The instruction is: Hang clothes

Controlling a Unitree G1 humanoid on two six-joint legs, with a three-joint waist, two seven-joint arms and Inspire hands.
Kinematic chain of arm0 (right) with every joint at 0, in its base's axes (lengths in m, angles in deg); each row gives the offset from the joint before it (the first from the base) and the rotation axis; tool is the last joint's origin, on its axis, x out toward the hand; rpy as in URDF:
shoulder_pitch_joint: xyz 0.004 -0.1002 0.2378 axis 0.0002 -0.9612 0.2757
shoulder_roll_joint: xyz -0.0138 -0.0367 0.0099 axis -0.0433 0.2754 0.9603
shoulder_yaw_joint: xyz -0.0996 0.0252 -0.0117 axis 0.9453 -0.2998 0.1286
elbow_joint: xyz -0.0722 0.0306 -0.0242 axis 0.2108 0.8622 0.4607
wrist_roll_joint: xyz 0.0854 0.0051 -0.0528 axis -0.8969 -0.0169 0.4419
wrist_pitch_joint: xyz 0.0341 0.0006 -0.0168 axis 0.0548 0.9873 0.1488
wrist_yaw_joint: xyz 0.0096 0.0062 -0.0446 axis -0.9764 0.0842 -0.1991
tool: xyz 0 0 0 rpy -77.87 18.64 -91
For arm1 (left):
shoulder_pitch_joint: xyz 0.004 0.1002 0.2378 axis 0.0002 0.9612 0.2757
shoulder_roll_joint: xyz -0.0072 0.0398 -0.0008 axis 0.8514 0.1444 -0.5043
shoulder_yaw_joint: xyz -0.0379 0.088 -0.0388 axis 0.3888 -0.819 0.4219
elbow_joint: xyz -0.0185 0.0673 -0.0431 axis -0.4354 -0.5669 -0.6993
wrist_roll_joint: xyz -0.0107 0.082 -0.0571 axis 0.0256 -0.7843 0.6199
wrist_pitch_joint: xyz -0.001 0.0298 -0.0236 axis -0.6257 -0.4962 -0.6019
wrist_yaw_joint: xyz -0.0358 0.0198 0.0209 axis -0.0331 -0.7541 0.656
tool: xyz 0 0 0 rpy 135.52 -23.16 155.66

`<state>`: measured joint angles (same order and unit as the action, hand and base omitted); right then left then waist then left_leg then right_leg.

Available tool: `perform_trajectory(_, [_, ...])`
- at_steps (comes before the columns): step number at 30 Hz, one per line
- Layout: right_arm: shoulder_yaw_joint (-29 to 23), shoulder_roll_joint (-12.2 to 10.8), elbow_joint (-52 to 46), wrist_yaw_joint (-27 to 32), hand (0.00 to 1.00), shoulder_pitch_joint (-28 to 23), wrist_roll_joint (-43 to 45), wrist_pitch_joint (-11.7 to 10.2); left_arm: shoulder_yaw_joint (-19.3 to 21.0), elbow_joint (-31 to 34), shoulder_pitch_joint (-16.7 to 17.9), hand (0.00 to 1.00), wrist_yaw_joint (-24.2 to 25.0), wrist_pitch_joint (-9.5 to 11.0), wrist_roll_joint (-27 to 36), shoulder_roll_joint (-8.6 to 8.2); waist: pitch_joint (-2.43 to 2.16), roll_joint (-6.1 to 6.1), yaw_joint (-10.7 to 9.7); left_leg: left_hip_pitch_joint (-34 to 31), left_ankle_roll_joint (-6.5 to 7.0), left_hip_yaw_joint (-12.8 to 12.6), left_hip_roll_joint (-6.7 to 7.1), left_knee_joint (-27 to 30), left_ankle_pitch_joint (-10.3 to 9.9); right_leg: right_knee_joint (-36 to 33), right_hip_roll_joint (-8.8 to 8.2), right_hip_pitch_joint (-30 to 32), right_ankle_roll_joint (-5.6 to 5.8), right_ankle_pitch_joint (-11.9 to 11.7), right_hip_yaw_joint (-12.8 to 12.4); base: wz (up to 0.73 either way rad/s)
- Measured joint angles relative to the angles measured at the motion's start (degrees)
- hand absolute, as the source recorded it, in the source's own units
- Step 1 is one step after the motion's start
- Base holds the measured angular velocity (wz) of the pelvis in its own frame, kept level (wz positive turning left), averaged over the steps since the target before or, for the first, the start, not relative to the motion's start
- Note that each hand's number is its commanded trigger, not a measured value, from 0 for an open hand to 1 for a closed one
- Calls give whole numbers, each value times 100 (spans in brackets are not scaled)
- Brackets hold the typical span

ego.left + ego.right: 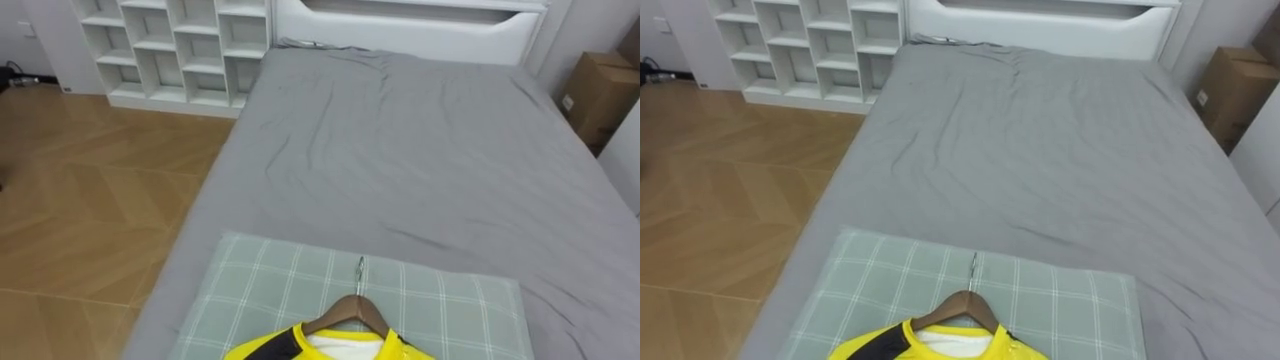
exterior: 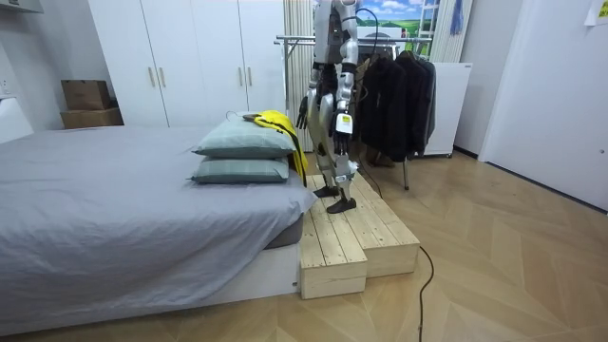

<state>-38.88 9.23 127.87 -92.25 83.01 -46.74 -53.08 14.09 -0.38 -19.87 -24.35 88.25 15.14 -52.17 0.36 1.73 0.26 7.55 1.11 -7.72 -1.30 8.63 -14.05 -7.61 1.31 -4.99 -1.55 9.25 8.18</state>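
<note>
Topping two pillows (image 2: 243,143), one shirt (image 1: 264,349)

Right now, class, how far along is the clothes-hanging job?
Done: the shirt is on its hanger, lying on the pillow. Under way: nothing visible; the robot stands beside the bed. Left: lifting the hanger and hooking it on the rack behind the robot.

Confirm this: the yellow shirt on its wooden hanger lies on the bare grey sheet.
Wrong. The yellow shirt on its wooden hanger lies on the green checked pillow, not on the bare grey sheet, as the left eye view shows.
</note>
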Motion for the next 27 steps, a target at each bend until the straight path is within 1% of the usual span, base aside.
perform_trajectory(4, [54,2,1,126,0,7,26,2,135,0,12,0,-318,6,-5,6,-2,1,46,5,0,4,2,0,0,-5,0,-48,0,-1,13,1])
perform_trajectory(8, [49,3,5,143,0,-16,43,2,455,3,24,0,-656,10,-28,12,-2,2,53,15,0,47,0,-5,0,-6,-1,-73,0,-1,55,5])
perform_trajectory(10, [38,10,-11,144,0,-18,93,3,617,5,23,0,-810,19,-29,30,-4,-2,90,14,0,52,-3,-6,0,-6,0,-73,0,-1,59,0])
perform_trajectory(12, [-18,21,-78,165,0,-65,150,3,731,169,-13,0,-1006,19,-48,72,-9,-29,126,7,0,83,-6,-6,0,-9,2,-77,-1,-1,64,6])
perform_trajectory(13, [-18,25,-70,175,0,-64,151,8,732,207,-19,0,-1066,20,-61,95,-11,-39,128,8,0,103,-5,-4,0,-11,1,-85,-1,-2,97,16])
perform_trajectory(15, [-13,64,-56,167,0,-68,195,11,726,240,-112,0,-1366,48,-68,217,-26,-84,128,24,0,173,-1,-1,0,-17,-5,-122,-1,-2,162,15])
perform_trajectory(17, [-12,120,-53,146,0,-57,301,10,722,245,-131,0,-1579,71,-141,277,-21,-143,127,58,0,178,0,-5,0,-15,-8,-157,-1,-2,177,2])
perform_trajectory(18, [-10,140,-52,146,0,-46,324,10,721,272,-149,0,-1707,118,-199,292,-23,-176,126,82,0,189,1,-13,0,-12,-9,-184,0,-2,188,4])
perform_trajectory(21, [-14,146,-41,140,0,-18,324,9,725,406,-145,0,-1956,210,-287,318,-20,-191,99,90,0,247,5,-8,0,-7,-10,-215,0,-1,222,9])
perform_trajectory(25, [-14,165,-63,143,0,17,513,9,722,630,-148,0,-2285,241,-392,323,-21,-192,81,55,0,282,13,13,1,-11,-11,-176,0,-1,225,3])
perform_trajectory(27, [-12,185,-74,143,0,61,694,11,694,880,-142,0,-2591,267,-587,329,-22,-197,48,55,0,306,16,19,1,-12,-15,-199,0,-1,266,5])
